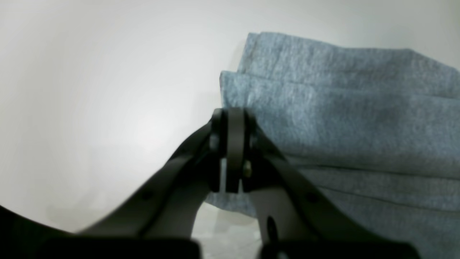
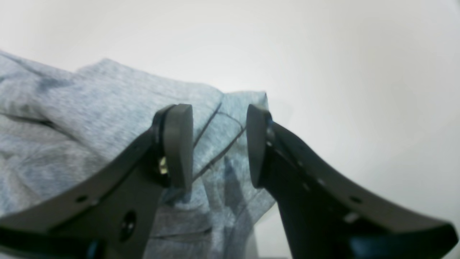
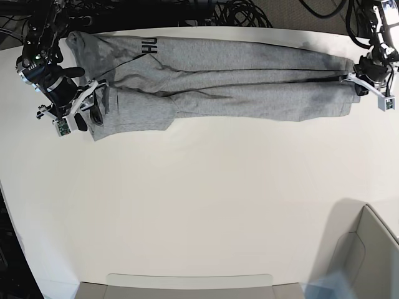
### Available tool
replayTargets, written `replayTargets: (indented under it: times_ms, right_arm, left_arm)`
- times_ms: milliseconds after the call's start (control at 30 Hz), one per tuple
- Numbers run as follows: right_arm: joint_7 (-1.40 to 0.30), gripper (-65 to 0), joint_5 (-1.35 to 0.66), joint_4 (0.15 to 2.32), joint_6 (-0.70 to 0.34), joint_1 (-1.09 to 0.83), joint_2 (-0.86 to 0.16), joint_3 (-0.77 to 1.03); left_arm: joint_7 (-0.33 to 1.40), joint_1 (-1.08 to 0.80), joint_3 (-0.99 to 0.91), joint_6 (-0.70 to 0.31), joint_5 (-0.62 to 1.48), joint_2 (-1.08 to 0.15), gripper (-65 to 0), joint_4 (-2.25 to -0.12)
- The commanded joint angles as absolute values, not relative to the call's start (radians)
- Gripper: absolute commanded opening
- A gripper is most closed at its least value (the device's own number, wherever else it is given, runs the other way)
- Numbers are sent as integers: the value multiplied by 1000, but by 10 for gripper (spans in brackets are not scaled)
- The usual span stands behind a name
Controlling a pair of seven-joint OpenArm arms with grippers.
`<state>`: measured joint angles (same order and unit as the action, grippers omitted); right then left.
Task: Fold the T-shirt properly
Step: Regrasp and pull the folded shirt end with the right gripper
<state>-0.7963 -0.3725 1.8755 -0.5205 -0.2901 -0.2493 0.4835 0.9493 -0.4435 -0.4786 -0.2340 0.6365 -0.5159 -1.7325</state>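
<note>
The T-shirt (image 3: 212, 81) lies along the far edge of the table (image 3: 199, 205) as a long, narrow band. Its long axis runs from the far left corner to the far right corner, and a bit of black lettering shows on a turned-over flap near the left end. One arm sits at each end of that band, so neither is nearer the whole; each is nearest its own short edge.

The right gripper (image 2: 219, 147) is at the sleeve end, by the far left corner in the base view. Its fingers stand apart, with a seamed fold of grey cloth lying in the gap between them; the pads do not look pressed onto it.

The left gripper (image 1: 235, 151) is at the opposite end, by the far right corner. Its fingers are drawn together at the stacked corner of the cloth, which spreads away to their right in the wrist view. Whether any layer is actually pinched between them I cannot tell.

The next fold probably turns on this: both ends must travel together along the long axis or across it.
</note>
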Motion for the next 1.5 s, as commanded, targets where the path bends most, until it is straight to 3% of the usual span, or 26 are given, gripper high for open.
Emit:
replayTargets:
  times_ms: [0, 500, 567, 700, 900, 1333, 1467]
  right_arm:
    - [-776, -411, -387, 1876, -529, -271, -262, 487]
    - [-771, -424, -225, 1741, -526, -177, -225, 360]
    - [-771, -464, -203, 1741, -526, -177, -219, 358]
    - [-771, -645, -197, 1738, -526, -171, -217, 358]
    - [-773, -650, -203, 1771, -526, -183, -222, 361]
    - [-776, -650, -208, 2055, -529, -352, -219, 400]
    - [-773, -650, -332, 2064, -532, -440, -226, 469]
  left_arm:
    - [935, -444, -486, -234, 638, -535, -650, -1747]
    - [935, -443, -487, -234, 634, -495, -650, -1747]
    - [935, -443, -487, -234, 634, -495, -650, -1747]
    - [935, -443, -487, -234, 636, -493, -650, -1747]
    - [935, -441, -487, -234, 638, -493, -650, -1747]
    - [935, -443, -490, -234, 638, -493, -650, -1747]
    - [935, -447, -493, -234, 638, -493, -650, -1748]
